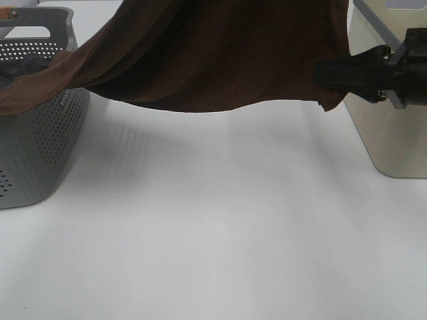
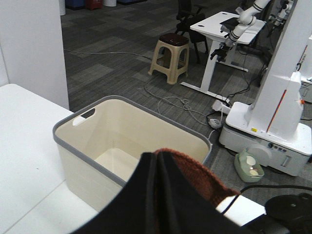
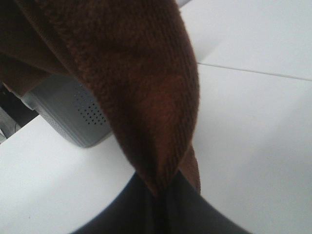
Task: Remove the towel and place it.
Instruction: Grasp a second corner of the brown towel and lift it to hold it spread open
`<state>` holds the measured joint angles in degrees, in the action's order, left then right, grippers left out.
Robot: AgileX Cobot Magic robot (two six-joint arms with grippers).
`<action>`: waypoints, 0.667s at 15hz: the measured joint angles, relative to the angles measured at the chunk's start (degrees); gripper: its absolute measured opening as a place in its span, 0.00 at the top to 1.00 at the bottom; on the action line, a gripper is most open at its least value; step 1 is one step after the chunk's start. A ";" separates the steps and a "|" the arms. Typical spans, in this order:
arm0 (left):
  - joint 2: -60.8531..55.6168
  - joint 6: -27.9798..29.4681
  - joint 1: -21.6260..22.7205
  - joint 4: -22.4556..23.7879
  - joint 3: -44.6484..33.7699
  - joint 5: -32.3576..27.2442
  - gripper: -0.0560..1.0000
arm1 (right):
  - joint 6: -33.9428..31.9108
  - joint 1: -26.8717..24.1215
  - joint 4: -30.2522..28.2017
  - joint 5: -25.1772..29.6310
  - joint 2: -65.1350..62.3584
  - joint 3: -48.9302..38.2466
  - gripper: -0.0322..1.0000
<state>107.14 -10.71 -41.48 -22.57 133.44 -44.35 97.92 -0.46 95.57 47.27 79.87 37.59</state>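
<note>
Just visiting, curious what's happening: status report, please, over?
Left jaws, right jaws: both shut on towel. Towel hangs stretched above white table. One end trails over grey basket, could snag.

The right gripper (image 1: 325, 75) reaches in level from the right edge of the high view, its black fingers pressed together on the edge of the towel (image 1: 220, 53). The left gripper (image 2: 157, 195) shows only in its own wrist view, jaws closed tight with towel pinched between them
</note>
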 joint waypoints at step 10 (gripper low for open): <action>12.95 19.77 0.00 30.94 0.29 0.97 0.95 | -80.56 0.00 -69.10 6.65 0.11 38.62 0.97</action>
<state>120.09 9.05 -41.48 8.37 133.73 -43.37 17.36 -0.46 26.47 53.92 79.98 76.20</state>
